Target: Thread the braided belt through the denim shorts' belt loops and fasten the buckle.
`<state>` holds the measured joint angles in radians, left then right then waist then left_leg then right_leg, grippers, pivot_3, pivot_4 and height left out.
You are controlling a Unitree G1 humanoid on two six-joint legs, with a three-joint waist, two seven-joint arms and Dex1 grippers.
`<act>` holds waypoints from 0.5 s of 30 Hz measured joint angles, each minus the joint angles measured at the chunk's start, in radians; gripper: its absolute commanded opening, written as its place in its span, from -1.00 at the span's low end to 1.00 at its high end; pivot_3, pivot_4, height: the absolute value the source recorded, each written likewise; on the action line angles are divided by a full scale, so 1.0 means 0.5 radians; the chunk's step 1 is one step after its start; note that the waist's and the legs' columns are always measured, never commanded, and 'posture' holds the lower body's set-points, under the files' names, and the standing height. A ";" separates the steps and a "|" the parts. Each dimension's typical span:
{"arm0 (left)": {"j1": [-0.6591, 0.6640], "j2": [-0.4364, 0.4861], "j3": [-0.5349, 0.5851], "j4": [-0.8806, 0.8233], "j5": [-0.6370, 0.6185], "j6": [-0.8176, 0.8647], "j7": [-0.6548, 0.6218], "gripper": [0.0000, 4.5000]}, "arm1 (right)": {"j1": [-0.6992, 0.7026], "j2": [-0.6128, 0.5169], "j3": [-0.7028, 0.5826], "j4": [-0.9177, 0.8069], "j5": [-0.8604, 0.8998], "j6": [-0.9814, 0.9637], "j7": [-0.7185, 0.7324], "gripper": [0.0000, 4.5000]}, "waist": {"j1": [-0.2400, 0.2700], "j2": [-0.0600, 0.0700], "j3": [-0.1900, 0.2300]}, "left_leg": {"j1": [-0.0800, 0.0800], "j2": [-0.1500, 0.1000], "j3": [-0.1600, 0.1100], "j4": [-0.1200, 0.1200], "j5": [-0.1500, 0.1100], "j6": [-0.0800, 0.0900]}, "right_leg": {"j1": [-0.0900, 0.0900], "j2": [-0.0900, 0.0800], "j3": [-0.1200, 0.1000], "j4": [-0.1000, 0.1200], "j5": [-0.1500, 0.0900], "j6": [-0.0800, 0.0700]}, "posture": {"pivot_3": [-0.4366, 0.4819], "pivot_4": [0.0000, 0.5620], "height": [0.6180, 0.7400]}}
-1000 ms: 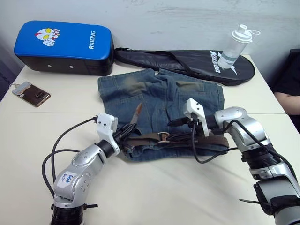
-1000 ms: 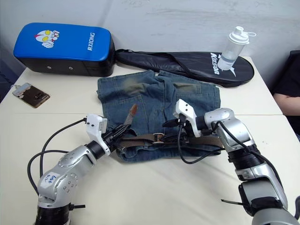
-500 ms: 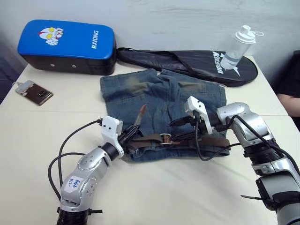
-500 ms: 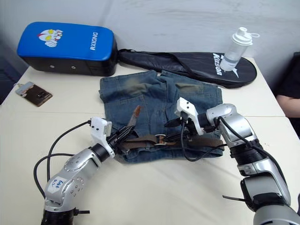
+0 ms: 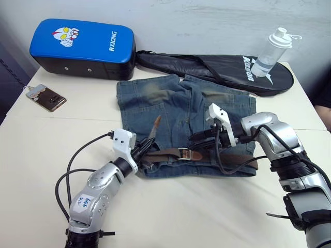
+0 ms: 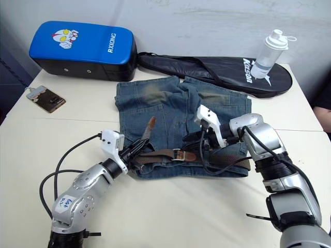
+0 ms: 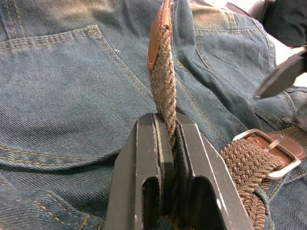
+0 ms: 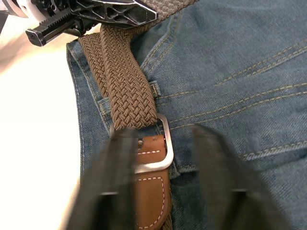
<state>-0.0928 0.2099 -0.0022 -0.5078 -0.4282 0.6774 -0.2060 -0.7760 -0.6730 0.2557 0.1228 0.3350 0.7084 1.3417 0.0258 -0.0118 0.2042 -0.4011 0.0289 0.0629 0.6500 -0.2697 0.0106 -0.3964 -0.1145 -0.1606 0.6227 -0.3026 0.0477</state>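
Left eye view: 1 belt (image 5: pixel 170 153), 1 buckle (image 5: pixel 181 153).

The faded blue denim shorts (image 5: pixel 183 121) lie flat on the table, waistband nearest the robot. The brown braided belt (image 5: pixel 170 154) runs along the waistband, its silver buckle (image 5: pixel 182 153) near the middle, its leather-tipped end (image 7: pixel 160 36) sticking up over the denim

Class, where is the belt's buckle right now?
The buckle lies on the denim shorts' waistband, near the middle, between the left gripper and right gripper.
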 measured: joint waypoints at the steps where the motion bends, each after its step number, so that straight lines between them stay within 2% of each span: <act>1: -0.003 -0.003 -0.003 0.009 0.001 -0.001 0.000 -1.00 | 0.000 -0.011 0.000 -0.010 0.001 0.009 0.002 -0.96 | 0.000 0.000 0.000 | 0.000 0.000 0.001 0.000 0.000 0.000 | 0.000 0.000 0.000 0.000 0.000 0.000 | -0.05 -0.47 1.00; 15: -0.029 -0.027 -0.034 0.019 0.011 -0.004 0.005 -1.00 | 0.173 -0.063 0.111 -0.086 -0.075 -0.029 0.006 -0.98 | -0.002 0.000 0.000 | 0.001 0.001 0.003 0.001 -0.001 0.002 | 0.000 0.000 0.003 0.000 0.000 0.001 | -0.05 -0.47 1.00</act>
<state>-0.1074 0.1965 -0.0193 -0.4983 -0.4229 0.6754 -0.2036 -0.6896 -0.7043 0.3110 0.0799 0.2974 0.6940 1.3445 0.0248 -0.0117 0.2042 -0.4006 0.0291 0.0643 0.6505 -0.2703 0.0116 -0.3965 -0.1144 -0.1593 0.6228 -0.3023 0.0480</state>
